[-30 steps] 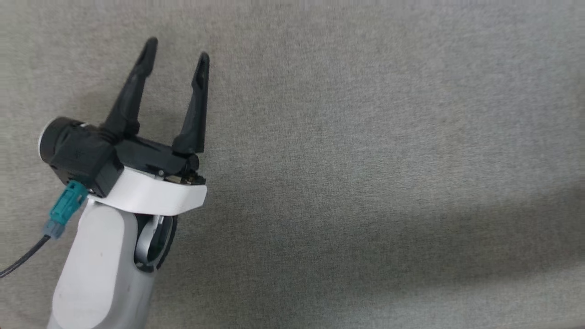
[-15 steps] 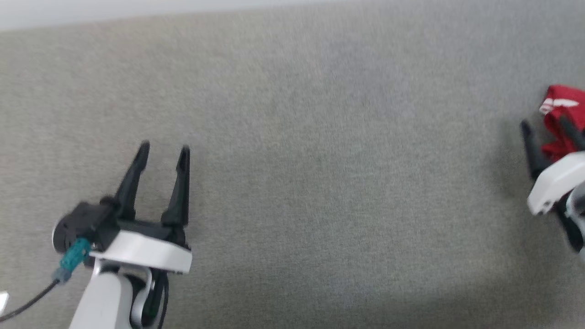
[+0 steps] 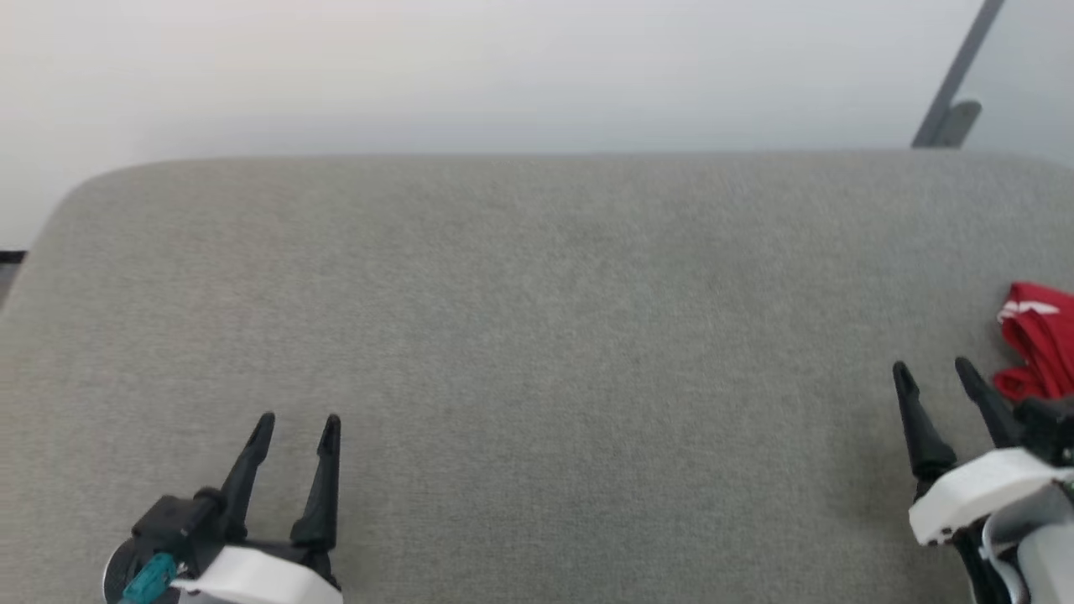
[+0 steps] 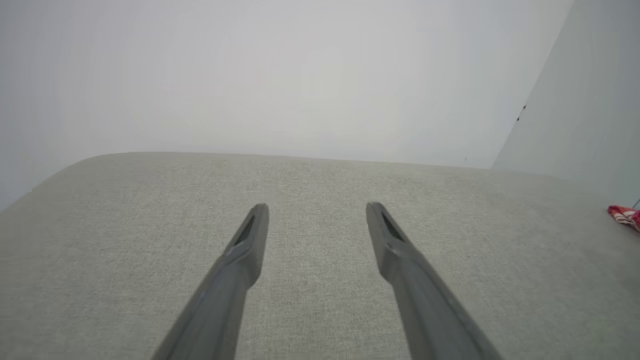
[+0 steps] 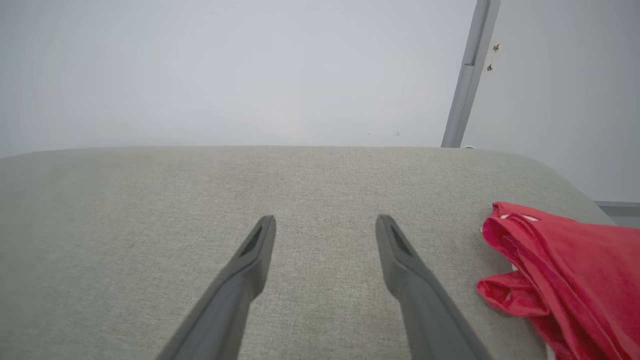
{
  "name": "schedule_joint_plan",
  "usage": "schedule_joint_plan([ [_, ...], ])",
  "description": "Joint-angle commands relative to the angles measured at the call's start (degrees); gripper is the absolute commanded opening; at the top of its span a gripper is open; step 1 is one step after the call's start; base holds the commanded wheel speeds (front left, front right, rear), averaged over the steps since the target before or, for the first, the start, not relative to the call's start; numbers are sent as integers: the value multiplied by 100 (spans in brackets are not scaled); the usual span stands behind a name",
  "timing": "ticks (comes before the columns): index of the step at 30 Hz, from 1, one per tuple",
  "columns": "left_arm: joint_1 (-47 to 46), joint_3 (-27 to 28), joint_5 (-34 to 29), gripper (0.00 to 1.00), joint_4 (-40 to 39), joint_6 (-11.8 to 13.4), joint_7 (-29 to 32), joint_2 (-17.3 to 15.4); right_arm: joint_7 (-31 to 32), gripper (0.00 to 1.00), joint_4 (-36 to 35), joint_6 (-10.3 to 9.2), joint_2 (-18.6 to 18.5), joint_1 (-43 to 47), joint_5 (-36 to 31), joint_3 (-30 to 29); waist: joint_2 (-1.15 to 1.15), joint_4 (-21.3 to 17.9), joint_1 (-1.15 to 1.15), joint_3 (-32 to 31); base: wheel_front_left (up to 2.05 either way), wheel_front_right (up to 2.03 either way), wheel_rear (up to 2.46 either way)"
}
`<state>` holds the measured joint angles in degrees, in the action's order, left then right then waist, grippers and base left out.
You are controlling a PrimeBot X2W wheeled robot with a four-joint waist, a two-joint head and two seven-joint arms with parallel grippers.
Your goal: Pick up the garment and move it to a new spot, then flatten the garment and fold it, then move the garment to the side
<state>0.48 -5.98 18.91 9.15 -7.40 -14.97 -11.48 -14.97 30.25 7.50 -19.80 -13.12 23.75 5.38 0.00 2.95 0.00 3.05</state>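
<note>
As it lies bunched, red garment (image 3: 1040,348), any writing unreadable

We see our right gripper (image 5: 325,220) spread wide over the grey fabric surface (image 5: 125,225), holding nothing. The red garment (image 5: 565,270) lies crumpled near its right finger; a grey post (image 5: 470,75) stands beyond.

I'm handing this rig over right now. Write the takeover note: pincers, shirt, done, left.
Left pincer: open, empty, over the grey pad.
Right pincer: open, empty, beside the garment, not touching it.
Garment: red bundle at the pad's right edge.
Done: unclear; it lies aside, but a finished fold cannot be confirmed.
Left: check it; if loose, flatten, fold, set aside.
</note>
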Motion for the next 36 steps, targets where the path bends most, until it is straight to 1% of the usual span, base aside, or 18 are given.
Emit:
schedule_joint_plan([
  [1,92,11,73,100,-18,-13,-29,-12,-24,100,-64,-2,66,96,-37,-72,0,130,0,-182,0,0,0],
  [6,329,80,66,100,-144,-13,-29,49,-24,100,-516,-2,358,552,-366,-393,0,201,0,-335,0,0,0],
  [11,520,170,86,100,-307,-13,-29,136,-20,100,-1000,-2,634,963,-536,-784,0,284,0,-405,0,0,0],
  [21,828,187,222,100,-531,-13,-29,165,357,100,-2086,-2,1169,1628,-904,-1435,0,399,0,-380,0,0,0],
  [26,885,123,234,100,-565,-13,-29,204,544,100,-2421,-2,1293,1804,-993,-1576,0,429,0,-364,0,0,0],
  [36,874,74,277,100,-543,-13,-29,217,691,100,-2612,-2,1352,1859,-1002,-1607,0,421,0,-371,0,0,0],
])
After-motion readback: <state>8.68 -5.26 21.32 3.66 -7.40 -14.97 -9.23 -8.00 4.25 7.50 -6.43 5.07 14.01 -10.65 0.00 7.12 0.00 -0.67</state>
